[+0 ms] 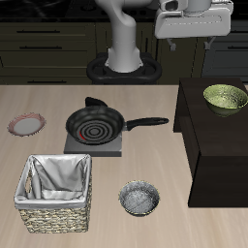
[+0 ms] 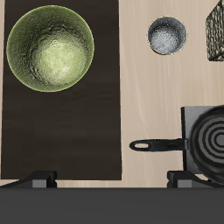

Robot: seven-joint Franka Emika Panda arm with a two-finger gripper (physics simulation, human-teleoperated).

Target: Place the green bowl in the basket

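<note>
Two bowls: one green bowl [image 1: 225, 97] [image 2: 51, 47], one grey bowl [image 1: 139, 199] [image 2: 166, 36]. One basket [image 1: 56, 194] [image 2: 214, 31]. One pink plate [image 1: 26, 125]. One black pan [image 1: 97, 124] [image 2: 206, 143]. One dark cabinet [image 1: 215, 145] [image 2: 61, 122]. One gripper [image 1: 195, 21].

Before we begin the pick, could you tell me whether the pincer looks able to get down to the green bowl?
Probably yes: the green bowl sits uncovered on the dark cabinet, nothing above it, with the pincer hanging high nearby.
</note>
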